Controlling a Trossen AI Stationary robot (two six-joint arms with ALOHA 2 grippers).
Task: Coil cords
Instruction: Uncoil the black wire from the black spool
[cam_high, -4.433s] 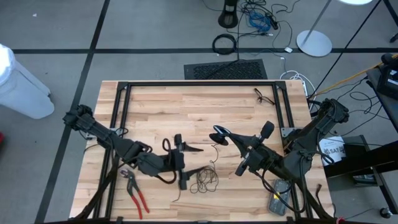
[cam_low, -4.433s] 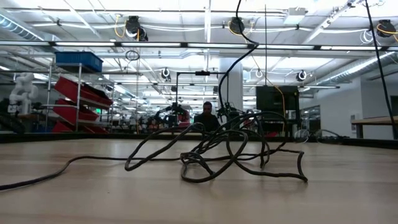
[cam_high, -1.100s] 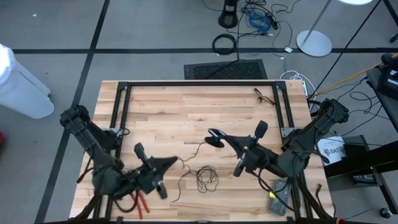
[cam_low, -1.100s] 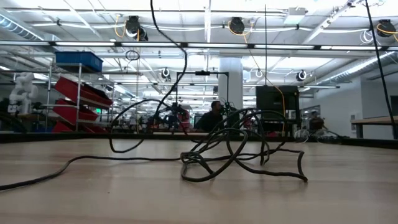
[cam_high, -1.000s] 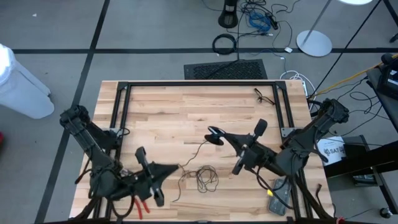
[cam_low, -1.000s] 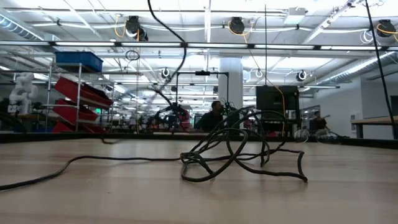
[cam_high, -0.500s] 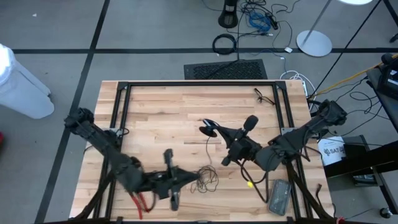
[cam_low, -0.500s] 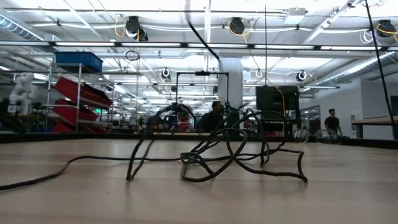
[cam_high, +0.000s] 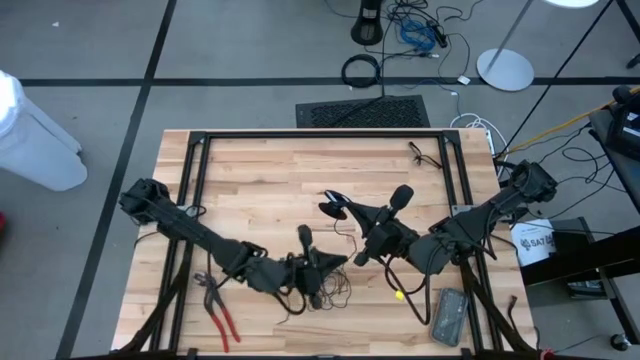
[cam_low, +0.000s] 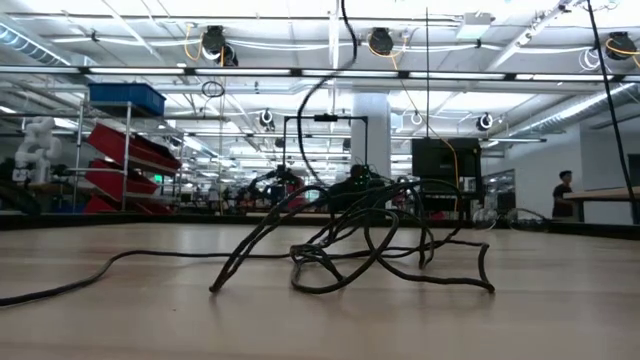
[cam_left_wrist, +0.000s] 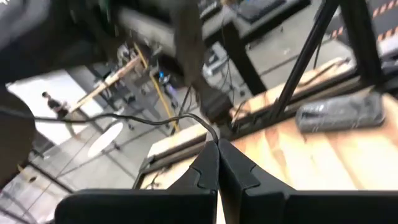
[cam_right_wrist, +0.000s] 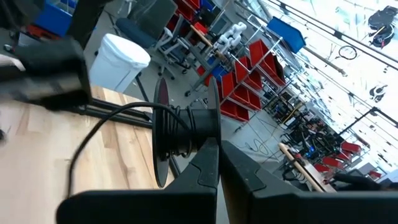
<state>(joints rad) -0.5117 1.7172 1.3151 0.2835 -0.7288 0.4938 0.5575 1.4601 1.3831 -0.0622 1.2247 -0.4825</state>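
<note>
The cord (cam_high: 322, 290), clenched by my left gripper (cam_high: 338, 262) above its tangle, needs an even loop toward the spool (cam_high: 334, 209) my right gripper (cam_high: 352, 212) grips.

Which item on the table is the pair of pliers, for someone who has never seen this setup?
Start at the wooden table and go to its near edge on the left arm's side. There, just outside the left arm's forearm, lie the pliers, apart from the tangled thin black cord nearer the middle. They are the only thing there with red handles.
</note>
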